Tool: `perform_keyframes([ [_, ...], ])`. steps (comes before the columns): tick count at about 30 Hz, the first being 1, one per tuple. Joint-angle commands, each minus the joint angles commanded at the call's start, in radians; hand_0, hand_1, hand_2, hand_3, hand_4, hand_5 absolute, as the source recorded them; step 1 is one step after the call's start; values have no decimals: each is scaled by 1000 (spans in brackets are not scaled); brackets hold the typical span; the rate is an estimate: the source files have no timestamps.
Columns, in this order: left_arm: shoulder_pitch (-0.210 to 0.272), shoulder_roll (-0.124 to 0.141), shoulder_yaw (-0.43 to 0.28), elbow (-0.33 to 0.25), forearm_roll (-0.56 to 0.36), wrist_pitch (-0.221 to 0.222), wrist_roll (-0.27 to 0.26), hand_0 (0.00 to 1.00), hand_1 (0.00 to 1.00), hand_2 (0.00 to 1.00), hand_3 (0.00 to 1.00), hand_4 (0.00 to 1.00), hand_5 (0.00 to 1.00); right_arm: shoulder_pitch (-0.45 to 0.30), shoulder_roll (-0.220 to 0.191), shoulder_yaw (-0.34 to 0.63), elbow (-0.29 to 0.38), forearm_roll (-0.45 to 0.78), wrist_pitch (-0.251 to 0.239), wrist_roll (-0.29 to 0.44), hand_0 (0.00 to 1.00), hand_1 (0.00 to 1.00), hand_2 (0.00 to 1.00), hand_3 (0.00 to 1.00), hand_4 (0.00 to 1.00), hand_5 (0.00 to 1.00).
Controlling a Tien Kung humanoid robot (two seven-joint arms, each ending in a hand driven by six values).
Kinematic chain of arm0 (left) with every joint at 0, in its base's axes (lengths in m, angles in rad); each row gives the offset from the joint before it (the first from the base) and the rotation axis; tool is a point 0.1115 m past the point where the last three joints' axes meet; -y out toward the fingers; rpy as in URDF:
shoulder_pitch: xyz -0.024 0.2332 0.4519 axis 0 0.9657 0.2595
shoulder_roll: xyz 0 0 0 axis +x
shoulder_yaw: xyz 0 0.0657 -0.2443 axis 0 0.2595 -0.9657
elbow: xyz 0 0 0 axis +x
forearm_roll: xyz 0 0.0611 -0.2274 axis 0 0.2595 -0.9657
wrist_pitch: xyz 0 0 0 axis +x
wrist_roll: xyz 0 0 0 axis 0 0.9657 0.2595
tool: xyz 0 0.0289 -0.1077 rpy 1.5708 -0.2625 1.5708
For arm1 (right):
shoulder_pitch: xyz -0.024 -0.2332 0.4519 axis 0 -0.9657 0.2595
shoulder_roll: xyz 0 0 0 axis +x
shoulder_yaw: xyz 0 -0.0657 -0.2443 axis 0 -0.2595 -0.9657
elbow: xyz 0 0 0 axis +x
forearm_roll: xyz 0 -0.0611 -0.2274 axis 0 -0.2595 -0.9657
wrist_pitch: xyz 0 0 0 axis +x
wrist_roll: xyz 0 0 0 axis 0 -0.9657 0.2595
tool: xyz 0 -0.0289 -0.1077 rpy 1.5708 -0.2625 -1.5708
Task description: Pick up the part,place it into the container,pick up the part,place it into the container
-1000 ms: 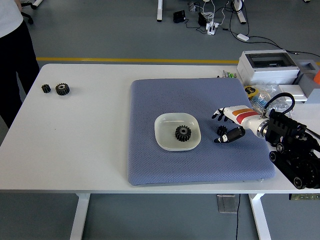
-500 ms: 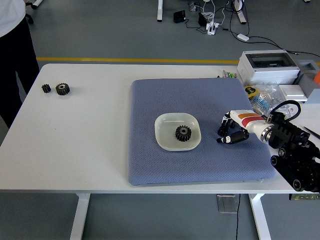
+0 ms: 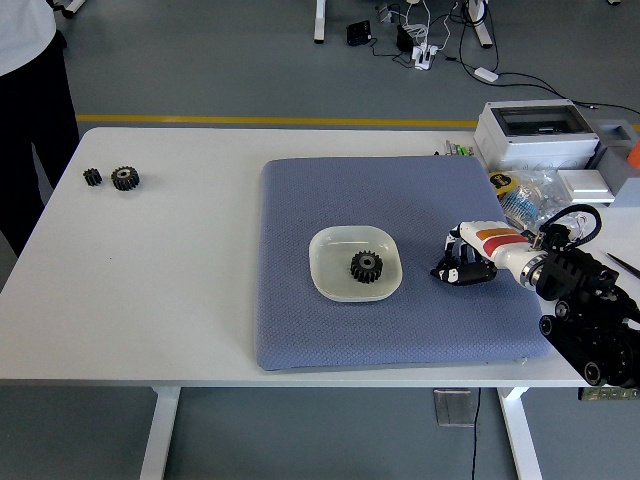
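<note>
A white square bowl (image 3: 326, 248) sits in the middle of the blue mat (image 3: 300, 310) and holds one black gear (image 3: 366, 266). To its right, my right hand (image 3: 458, 268) is low on the mat, fingers curled down around a small black gear (image 3: 447, 271). Only a dark bit of that gear shows under the fingers. The hand and gear are still on the mat, a short gap right of the bowl. My left arm does not appear in the head view.
Two more black gears, a small one (image 3: 92, 177) and a larger one (image 3: 125, 178), lie at the table's far left. A person in dark trousers (image 3: 30, 120) stands at the left corner. A white box (image 3: 535, 130) and bagged items (image 3: 528, 190) crowd the right rear.
My right hand has shifted slightly, still low, at the small gear and its fingers have closed from spread to curled around it. The bowl and its gear have not moved.
</note>
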Motion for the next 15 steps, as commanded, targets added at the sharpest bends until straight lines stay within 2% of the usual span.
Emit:
perform_keyframes([
  [4, 0, 1, -3, 0, 2, 0, 0, 717, 679, 686, 569, 608, 571, 1, -3, -1, -3, -13, 3, -10, 2, 43, 178, 310, 814, 556],
  [5, 0, 1, -4, 0, 2, 1, 0, 717, 678, 686, 569, 608, 570, 1, -3, 0, -3, -14, 2, -11, 2, 20, 139, 269, 807, 536],
  [15, -3, 0, -7, 0, 3, 1, 0, 717, 679, 686, 569, 609, 571, 4, -8, 5, 11, -5, 5, -9, 2, 5, 132, 260, 812, 527],
])
